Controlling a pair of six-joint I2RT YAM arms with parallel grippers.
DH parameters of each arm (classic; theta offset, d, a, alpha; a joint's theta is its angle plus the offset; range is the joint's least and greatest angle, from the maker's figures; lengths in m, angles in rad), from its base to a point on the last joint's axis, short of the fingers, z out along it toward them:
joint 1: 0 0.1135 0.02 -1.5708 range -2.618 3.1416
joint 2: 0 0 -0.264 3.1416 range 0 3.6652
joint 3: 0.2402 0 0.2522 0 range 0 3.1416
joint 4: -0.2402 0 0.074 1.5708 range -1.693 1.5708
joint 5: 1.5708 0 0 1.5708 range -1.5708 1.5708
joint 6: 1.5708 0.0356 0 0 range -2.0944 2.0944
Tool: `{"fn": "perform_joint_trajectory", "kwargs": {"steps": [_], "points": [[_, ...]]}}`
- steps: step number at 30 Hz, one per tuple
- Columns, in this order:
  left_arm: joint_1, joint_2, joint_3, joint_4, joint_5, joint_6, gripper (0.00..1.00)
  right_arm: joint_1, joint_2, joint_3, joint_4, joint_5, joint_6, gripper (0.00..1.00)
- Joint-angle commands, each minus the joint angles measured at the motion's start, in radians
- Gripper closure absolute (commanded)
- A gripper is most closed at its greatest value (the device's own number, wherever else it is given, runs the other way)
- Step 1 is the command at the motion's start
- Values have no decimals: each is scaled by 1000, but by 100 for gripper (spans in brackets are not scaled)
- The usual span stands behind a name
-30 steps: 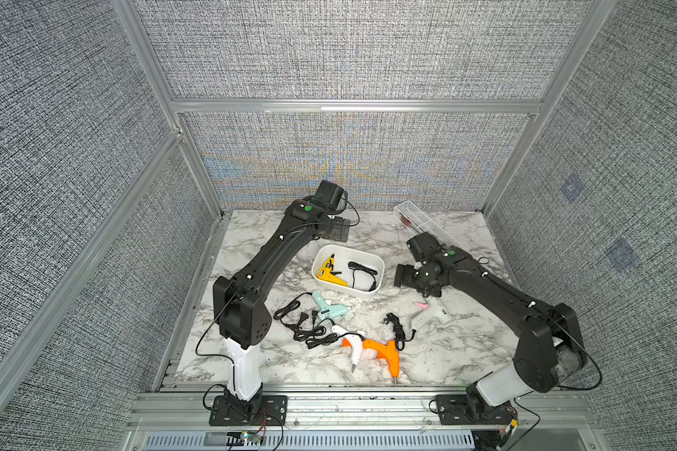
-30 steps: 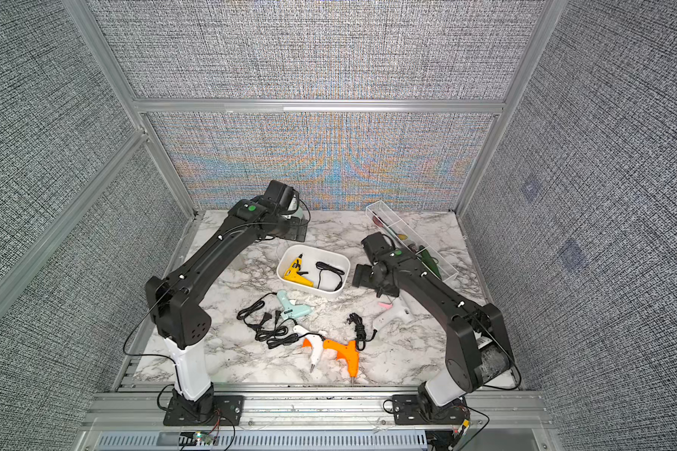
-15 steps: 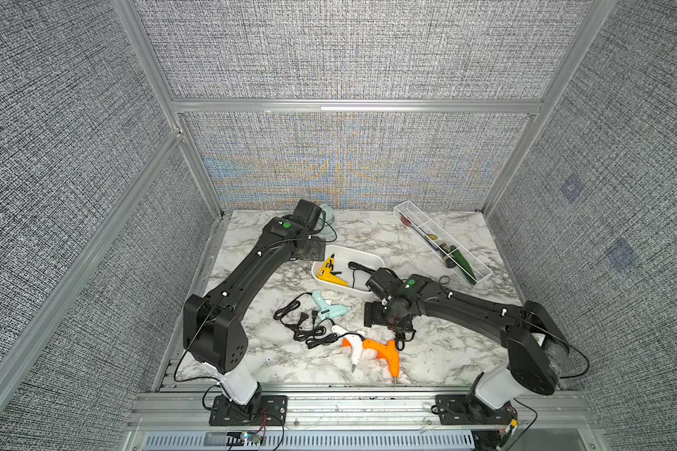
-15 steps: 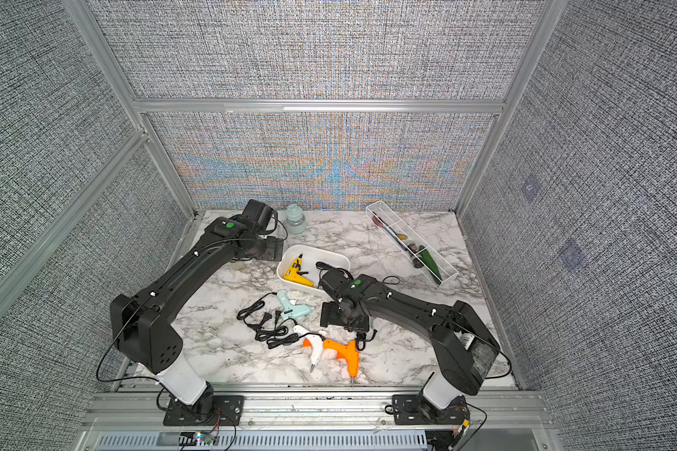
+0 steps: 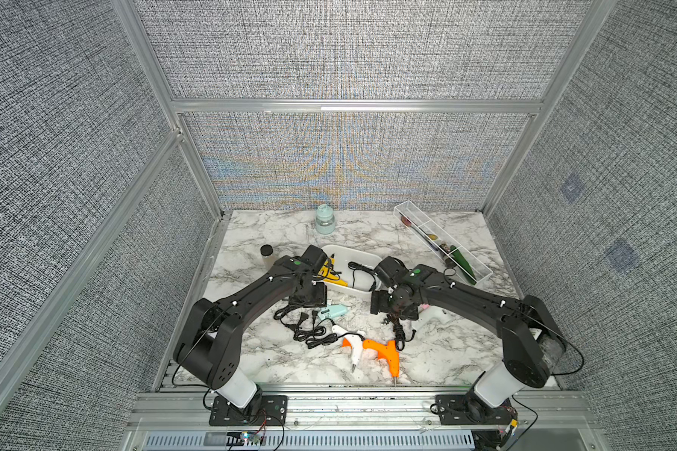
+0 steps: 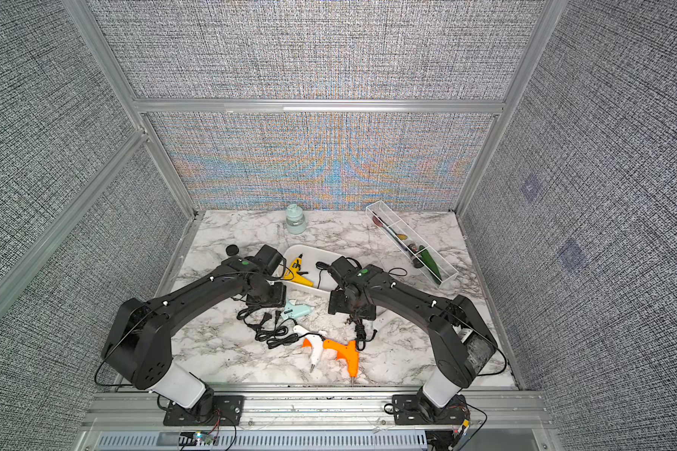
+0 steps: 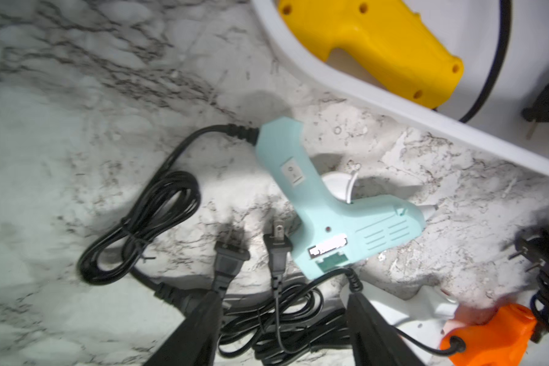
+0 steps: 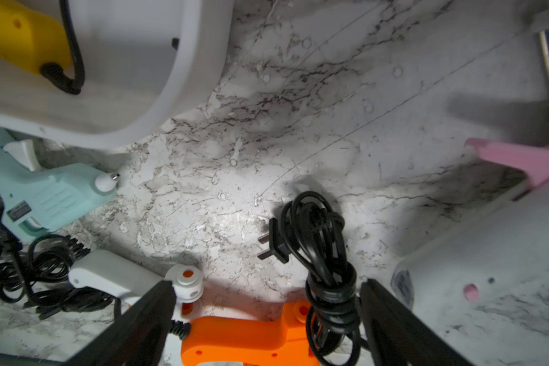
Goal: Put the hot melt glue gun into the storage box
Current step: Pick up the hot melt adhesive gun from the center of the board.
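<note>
The white storage box (image 5: 352, 248) is standing near the middle of the marble table (image 5: 368, 226), and a yellow glue gun (image 5: 331, 273) is already lying inside it with its black cord. A light blue glue gun (image 7: 330, 221) is lying flat on the table just beside the near wall of the box. The left gripper (image 7: 284, 298) is hanging above the loose black cords (image 7: 140, 221) next to this gun; its fingers are standing apart and are pinching nothing. The right gripper (image 8: 267, 285) is hovering with its fingers spread wide around a bundled cord (image 8: 324, 253), and I cannot tell if a finger is touching it. An orange glue gun (image 8: 244, 339) and a white glue gun (image 8: 118, 275) are lying side by side below it.
</note>
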Motion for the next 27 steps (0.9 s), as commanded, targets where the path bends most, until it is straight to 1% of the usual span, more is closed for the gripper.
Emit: {"fn": "perform_joint_trajectory", "kwargs": {"steps": [1, 3, 4, 6, 9, 11, 14, 19, 22, 27], "points": [[-41, 48, 14, 58, 39, -20, 33, -13, -13, -8, -6, 19, -20, 4], [-75, 81, 32, 66, 28, -19, 32, -19, -21, -19, -4, 19, -20, 4], [-92, 101, 48, 65, 19, -10, 30, -23, -26, -27, -3, 20, -20, 5], [-131, 139, 93, 54, -2, 43, 27, -32, -35, -41, -3, 22, -21, 5], [-208, 196, 182, 0, -81, 222, 21, -52, -56, -57, -5, 30, -26, 5], [-236, 237, 226, -55, -114, 344, 19, -71, -70, -68, -9, 37, -32, 4], [-243, 271, 243, -101, -128, 476, 19, -97, -90, -83, -15, 46, -45, 4], [-246, 289, 246, -124, -169, 621, 19, -125, -112, -109, -14, 50, -49, 4], [-246, 303, 254, -108, -159, 672, 17, -130, -112, -116, -8, 45, -48, 4], [-247, 358, 287, -98, -155, 711, 18, -135, -105, -110, -9, 48, -52, 4]]}}
